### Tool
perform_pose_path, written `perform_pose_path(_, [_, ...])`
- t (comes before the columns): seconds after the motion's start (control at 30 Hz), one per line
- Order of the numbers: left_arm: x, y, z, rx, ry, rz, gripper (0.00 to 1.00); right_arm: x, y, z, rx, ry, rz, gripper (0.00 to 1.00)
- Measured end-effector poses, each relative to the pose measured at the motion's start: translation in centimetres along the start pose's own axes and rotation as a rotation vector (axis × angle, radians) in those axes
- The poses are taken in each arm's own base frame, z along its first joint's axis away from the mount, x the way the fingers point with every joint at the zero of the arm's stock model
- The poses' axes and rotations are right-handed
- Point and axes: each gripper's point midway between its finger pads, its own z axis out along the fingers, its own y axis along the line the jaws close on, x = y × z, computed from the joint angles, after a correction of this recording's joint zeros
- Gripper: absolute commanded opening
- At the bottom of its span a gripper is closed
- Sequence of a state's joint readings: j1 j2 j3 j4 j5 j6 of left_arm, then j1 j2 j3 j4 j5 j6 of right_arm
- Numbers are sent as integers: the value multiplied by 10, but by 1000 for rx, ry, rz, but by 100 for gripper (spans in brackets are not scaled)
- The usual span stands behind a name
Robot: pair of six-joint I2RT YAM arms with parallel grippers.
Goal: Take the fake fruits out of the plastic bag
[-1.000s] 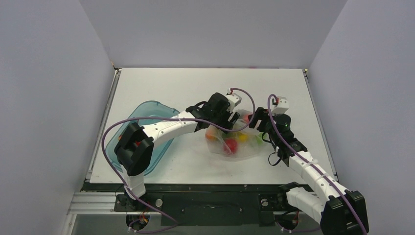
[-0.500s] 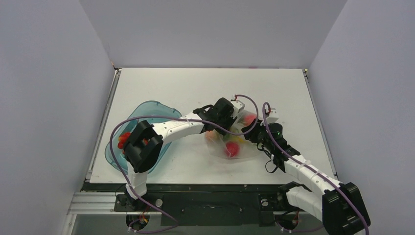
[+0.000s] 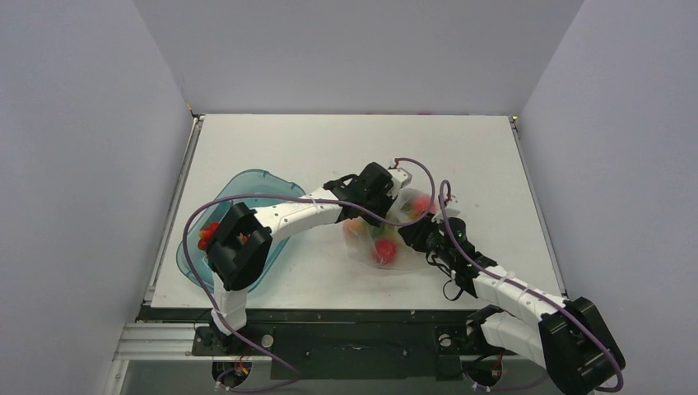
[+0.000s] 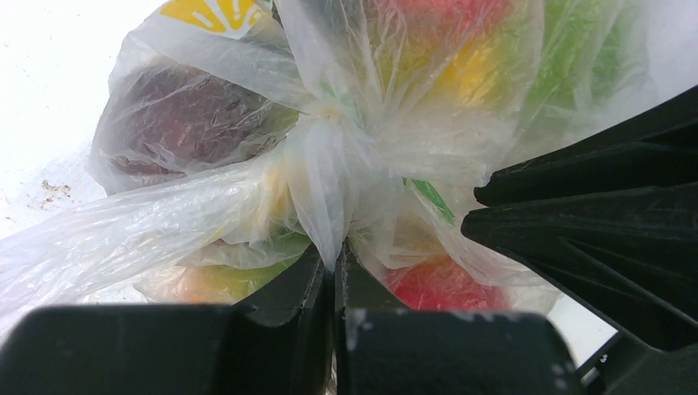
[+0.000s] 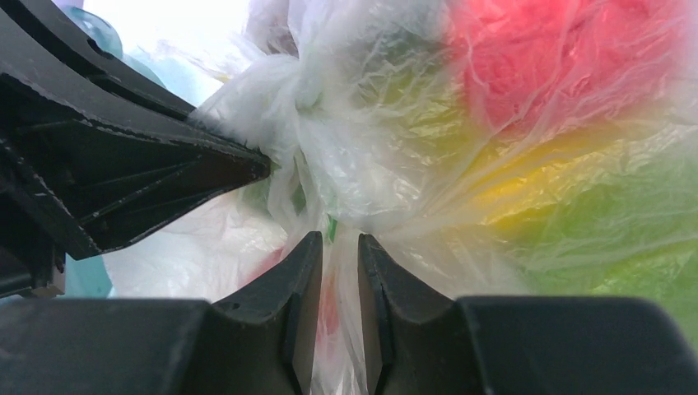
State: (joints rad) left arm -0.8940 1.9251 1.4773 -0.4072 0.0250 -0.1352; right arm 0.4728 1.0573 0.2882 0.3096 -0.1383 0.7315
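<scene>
The white tabletop [image 3: 329, 148] sits between pale grey walls. On it, the left tool [image 4: 333, 262] is clamped tight on a twisted tuft of the plastic bag [image 4: 329, 156], and the right tool [image 5: 339, 247] has its fingers still slightly apart at the same film on the opposite side. The fake fruits [image 5: 560, 58], red, yellow and green, lie inside the bag near mid-table, with a teal tray [image 3: 247, 185] apart to its left.
</scene>
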Motion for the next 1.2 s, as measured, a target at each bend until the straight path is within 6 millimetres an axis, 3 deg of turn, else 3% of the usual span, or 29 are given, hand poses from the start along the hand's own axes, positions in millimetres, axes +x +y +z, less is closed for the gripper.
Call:
perform_pose_path(0.13, [-6,-6,-10,33,-28,-12,0,-12,7,-7,-14,-44,14,30])
perform_pose_path(0.3, [-19,-13,-28,76,-98,-21,0,-43,14,-18,-19,-125,73,46])
perform_pose_path(0.47, [-27,-22,-33,122,-127,-36,0,-69,5,-23,17,-188,214,61])
perform_pose_path(0.77, [-25,-31,-33,163,-118,-52,0,-84,8,-14,92,-157,384,64])
perform_pose_path(1.07, [-21,-32,-30,173,-103,-59,0,-66,2,2,172,-82,436,64])
perform_pose_path(1.17, [-21,-33,-30,174,-99,-60,1,-60,2,9,188,-58,443,55])
perform_pose_path(1.2, [-22,-33,-30,175,-99,-60,10,-58,2,11,194,-53,448,51])
